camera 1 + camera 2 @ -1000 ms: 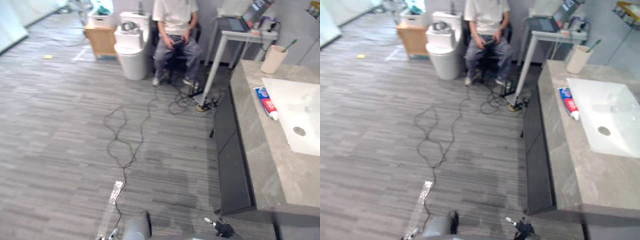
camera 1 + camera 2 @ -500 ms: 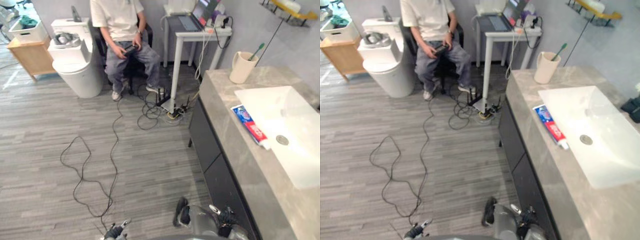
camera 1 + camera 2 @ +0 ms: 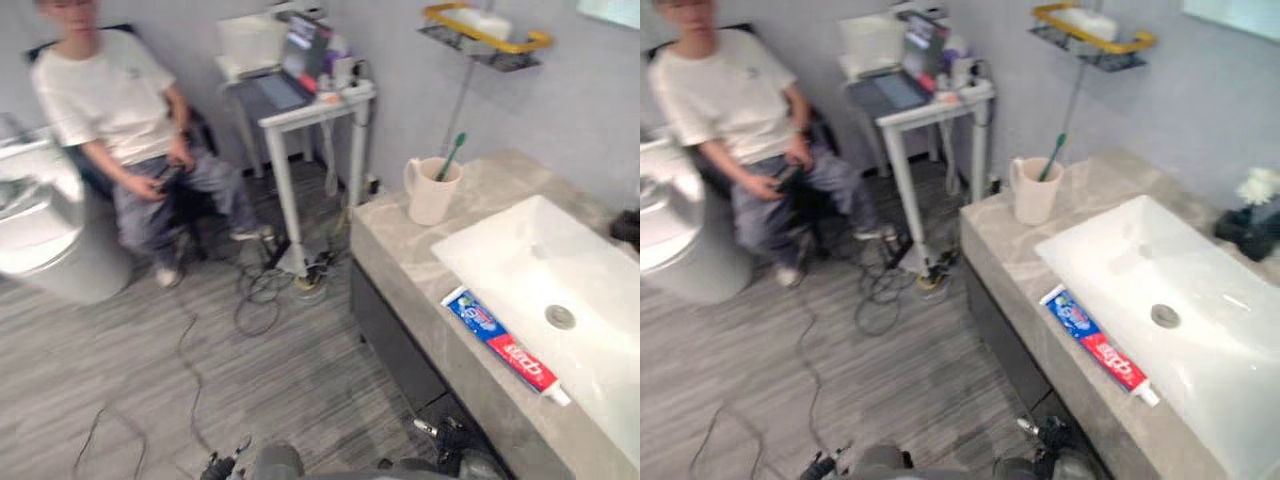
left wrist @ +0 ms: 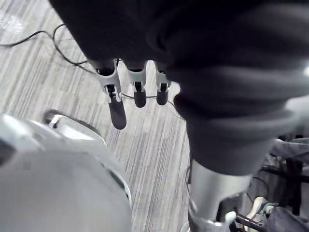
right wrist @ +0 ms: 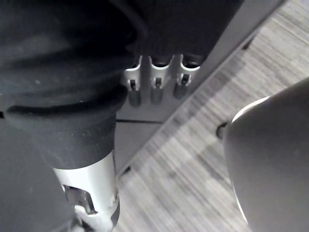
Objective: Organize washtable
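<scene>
The grey stone washtable (image 3: 392, 232) stands at the right with a white sink (image 3: 585, 262) set into it. A blue and red toothpaste tube (image 3: 505, 345) lies flat on the counter along the sink's front edge. At the counter's far corner stands a cream cup (image 3: 430, 192) with a green toothbrush (image 3: 452, 152) in it. My left hand (image 4: 116, 107) hangs over the floor with its fingers straight and nothing in them. My right hand (image 5: 155, 89) hangs beside the dark cabinet front (image 5: 159, 113), its fingers relaxed and holding nothing.
A person (image 3: 118, 112) sits on a chair at the back left, next to a white toilet (image 3: 40, 245). A white desk (image 3: 300, 100) with a laptop stands by the washtable's far end, cables (image 3: 262, 292) beneath it. A yellow-rimmed shelf (image 3: 487, 37) hangs on the wall. A dark object (image 3: 1250, 228) sits past the sink.
The whole picture has swung to the right and nearer the washtable, so the camera has moved. The toothpaste tube, cup and toothbrush lie where they were.
</scene>
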